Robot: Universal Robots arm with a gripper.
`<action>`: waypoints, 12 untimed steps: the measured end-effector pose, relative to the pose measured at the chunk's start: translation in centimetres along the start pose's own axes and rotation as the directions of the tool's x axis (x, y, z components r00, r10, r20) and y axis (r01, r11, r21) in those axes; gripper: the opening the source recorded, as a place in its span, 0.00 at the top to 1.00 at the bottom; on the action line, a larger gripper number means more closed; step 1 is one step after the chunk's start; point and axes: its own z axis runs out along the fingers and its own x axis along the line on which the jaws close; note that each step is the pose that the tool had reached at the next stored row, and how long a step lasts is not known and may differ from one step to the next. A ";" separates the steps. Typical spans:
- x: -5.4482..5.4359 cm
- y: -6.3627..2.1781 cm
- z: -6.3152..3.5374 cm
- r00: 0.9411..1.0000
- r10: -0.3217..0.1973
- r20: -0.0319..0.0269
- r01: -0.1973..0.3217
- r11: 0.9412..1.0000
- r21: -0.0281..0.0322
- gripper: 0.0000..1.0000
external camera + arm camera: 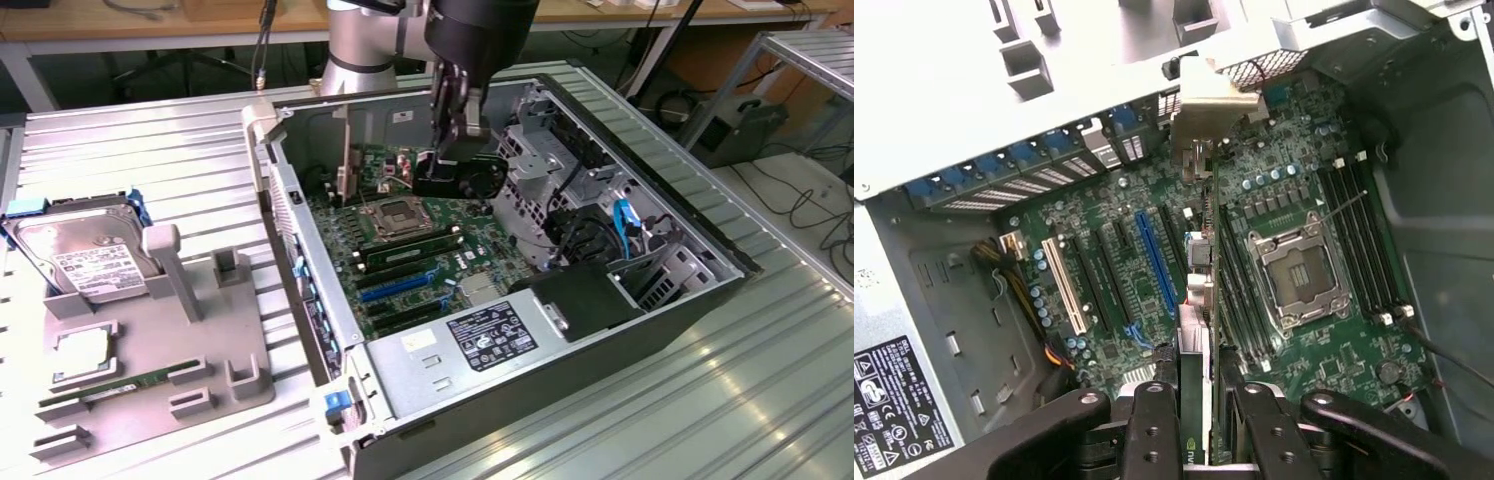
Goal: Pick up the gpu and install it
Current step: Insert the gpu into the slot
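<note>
I hold the gpu (1199, 300) edge-on, a thin dark green card with a silver end bracket (1216, 103). My gripper (1196, 405) is shut on the card's near end, one black finger (1154, 420) on each side. The card hangs above the motherboard (1314, 180), roughly along the line between the blue expansion slot (1154, 260) and the CPU socket (1299, 272), its bracket toward the case's slotted rear wall. In the exterior view my gripper (451, 180) is inside the open PC case (694, 290), with the gpu (384, 160) reaching toward the exterior view's left.
A grey fixture (200, 360) left of the case carries a hard drive (83, 258), a CPU (80, 350) and a RAM stick (120, 385). Inside the case sit the power supply (494, 335), a drive cage (587, 200), loose cables (1029, 300) and a white slot (1059, 285).
</note>
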 end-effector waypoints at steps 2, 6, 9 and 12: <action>0.0 0.00 0.00 1.000 -0.007 0.000 0.007 1.000 0.000 0.74; 0.0 0.00 0.00 1.000 -0.022 0.000 0.022 1.000 -0.001 0.74; 0.0 0.00 0.00 0.999 -0.033 -0.001 0.033 0.999 -0.001 0.74; 0.0 0.00 0.00 0.999 -0.045 -0.001 0.045 0.999 -0.001 0.74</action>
